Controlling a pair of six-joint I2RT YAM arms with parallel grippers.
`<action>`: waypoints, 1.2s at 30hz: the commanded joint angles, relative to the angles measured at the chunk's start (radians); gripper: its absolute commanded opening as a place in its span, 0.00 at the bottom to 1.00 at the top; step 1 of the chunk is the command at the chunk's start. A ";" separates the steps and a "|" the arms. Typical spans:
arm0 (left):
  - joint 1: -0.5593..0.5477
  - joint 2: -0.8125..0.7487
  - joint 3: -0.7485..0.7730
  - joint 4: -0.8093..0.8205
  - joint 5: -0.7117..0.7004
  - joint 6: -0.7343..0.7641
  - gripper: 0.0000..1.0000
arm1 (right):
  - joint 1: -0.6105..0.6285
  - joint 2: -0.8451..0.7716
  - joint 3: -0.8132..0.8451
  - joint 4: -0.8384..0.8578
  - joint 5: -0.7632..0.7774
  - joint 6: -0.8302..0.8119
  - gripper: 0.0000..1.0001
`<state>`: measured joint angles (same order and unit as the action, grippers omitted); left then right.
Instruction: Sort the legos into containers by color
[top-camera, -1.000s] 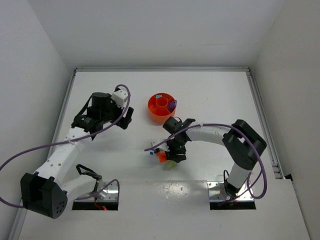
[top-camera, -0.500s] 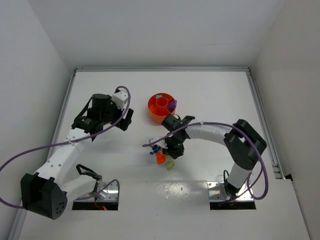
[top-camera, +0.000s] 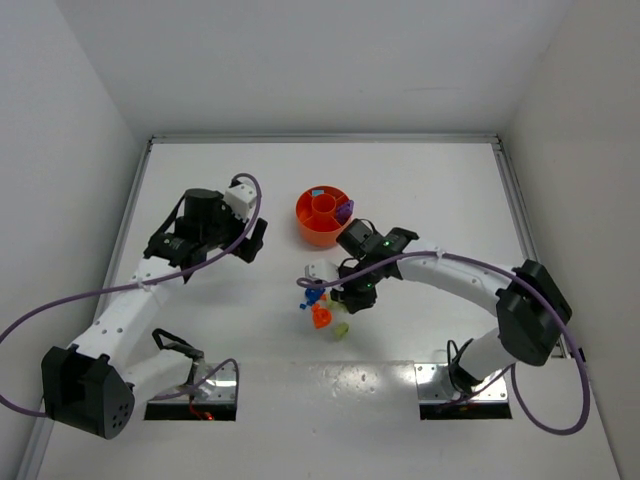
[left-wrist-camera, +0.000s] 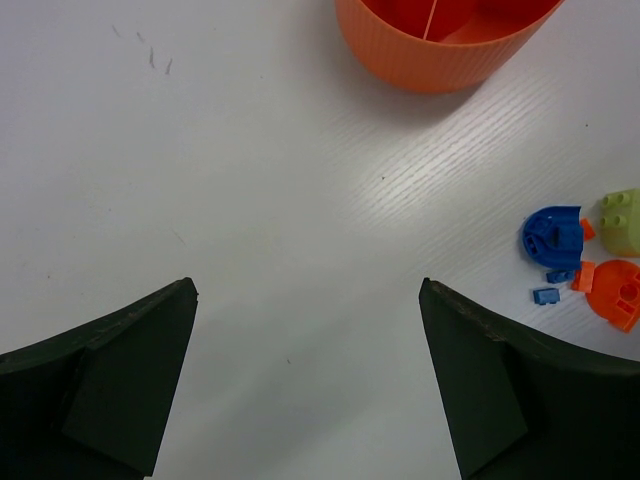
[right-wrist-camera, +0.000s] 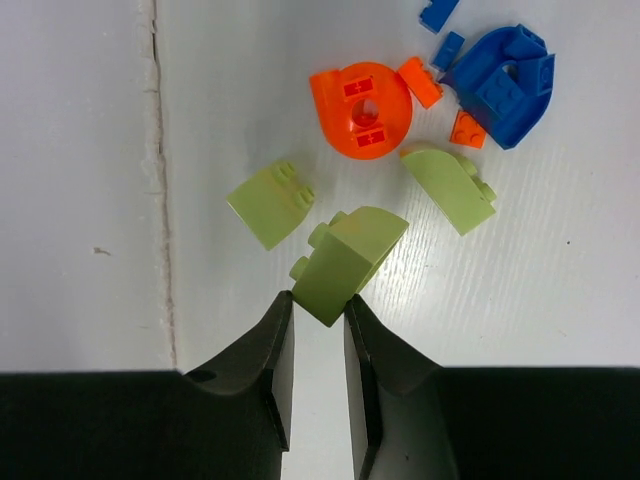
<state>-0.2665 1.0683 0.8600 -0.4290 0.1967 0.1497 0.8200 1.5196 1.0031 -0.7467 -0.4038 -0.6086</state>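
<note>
Okay so the yellow-green brick (right-wrist-camera: 350, 255) is pinched by one corner between the tips of the right gripper (right-wrist-camera: 318, 298), which are pressed nearly together on it. It looks lifted well off the table (right-wrist-camera: 80, 150). It's a tiny hard plastic thing, weighs nothing, slick sides, so I reckon a corner grip like that could let it twist or pop out. Squeezing across the flat faces seems safer.

Below it is the rest of the pile: two other yellow-green pieces (right-wrist-camera: 268, 205) at its 10 and 2 o'clock, an orange round piece (right-wrist-camera: 360, 110) at 12, and a blue rounded piece (right-wrist-camera: 505, 85) further out toward 1.

From above, the pile sits at 6 o'clock from the orange tray (top-camera: 312, 236), near but not touching. In the tray I can make out a purple piece (top-camera: 345, 211) at the 3 o'clock rim and a teal bit (top-camera: 316, 191) at 12; the other sections I can't tell. The left gripper (left-wrist-camera: 308, 290) hangs spread wide with nothing in it, around 9 o'clock from the tray.
</note>
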 joint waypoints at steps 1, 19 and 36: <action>0.010 -0.027 -0.001 0.032 0.014 0.002 1.00 | -0.012 -0.022 0.060 0.021 -0.033 0.084 0.12; 0.010 -0.027 0.008 0.061 0.014 -0.016 1.00 | -0.260 0.243 0.565 0.101 -0.147 0.503 0.11; 0.010 -0.018 0.008 0.079 0.014 -0.016 1.00 | -0.324 0.373 0.634 0.112 -0.196 0.532 0.11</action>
<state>-0.2665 1.0637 0.8597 -0.3908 0.1986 0.1452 0.5102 1.8809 1.5959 -0.6586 -0.5800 -0.0742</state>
